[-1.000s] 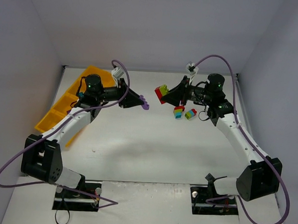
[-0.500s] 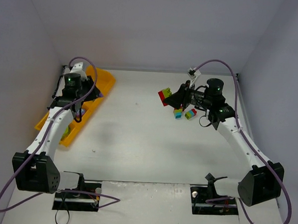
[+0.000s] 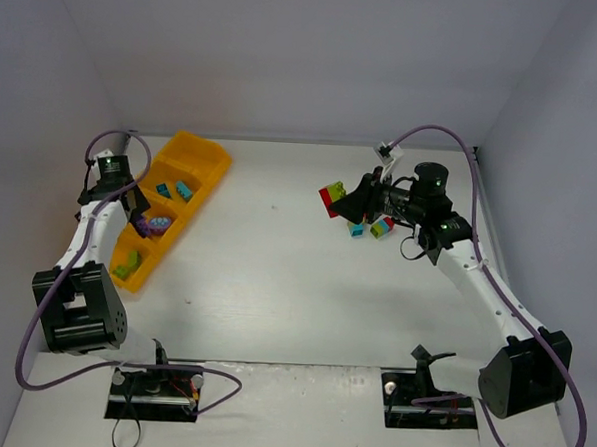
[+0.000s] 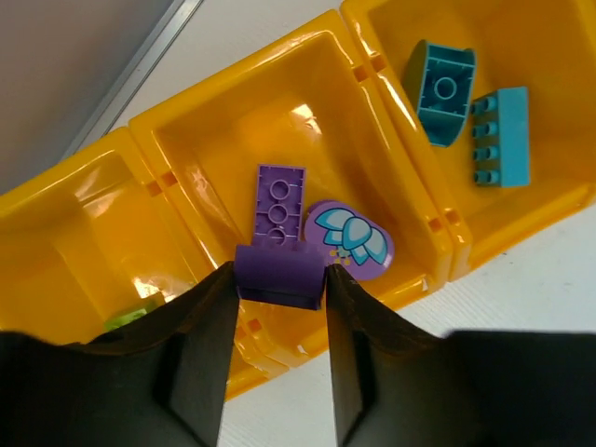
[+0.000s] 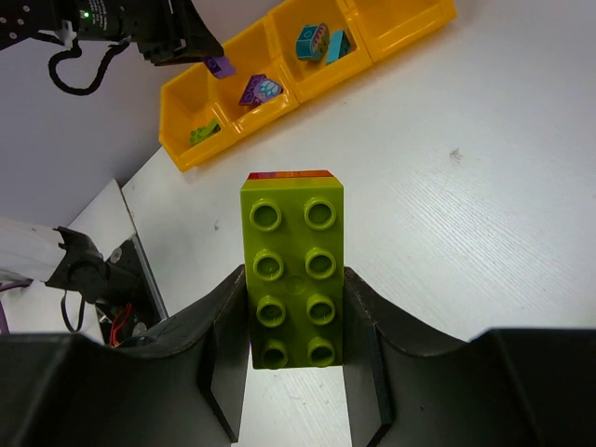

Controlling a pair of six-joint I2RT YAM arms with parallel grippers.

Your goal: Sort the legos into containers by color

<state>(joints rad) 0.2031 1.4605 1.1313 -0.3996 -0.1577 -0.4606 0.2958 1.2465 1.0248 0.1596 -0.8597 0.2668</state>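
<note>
My left gripper [image 4: 277,277] is shut on a small purple lego [image 4: 279,265] and holds it over the second-nearest compartment of the orange-yellow tray [image 4: 391,158]. In that compartment lie a purple plate [image 4: 279,200] and a rounded purple piece [image 4: 349,240]. The compartment beyond holds two teal legos [image 4: 444,88]; a lime one [image 4: 130,318] peeks from the nearest. In the top view the left gripper [image 3: 137,207] hangs at the tray [image 3: 198,143]. My right gripper [image 5: 293,279] is shut on a lime-and-red stack [image 5: 291,233], held above the table at the back right [image 3: 330,195].
Two small multicoloured stacks [image 3: 357,227] [image 3: 382,226] lie on the white table just under the right gripper. The tray runs diagonally along the left wall, its far compartment [image 3: 204,158] bare. Grey walls close the table on the left, back and right.
The left arm has swung from the table's middle out to the tray at the left, carrying the purple lego. The right gripper has barely shifted, still holding its stack.
</note>
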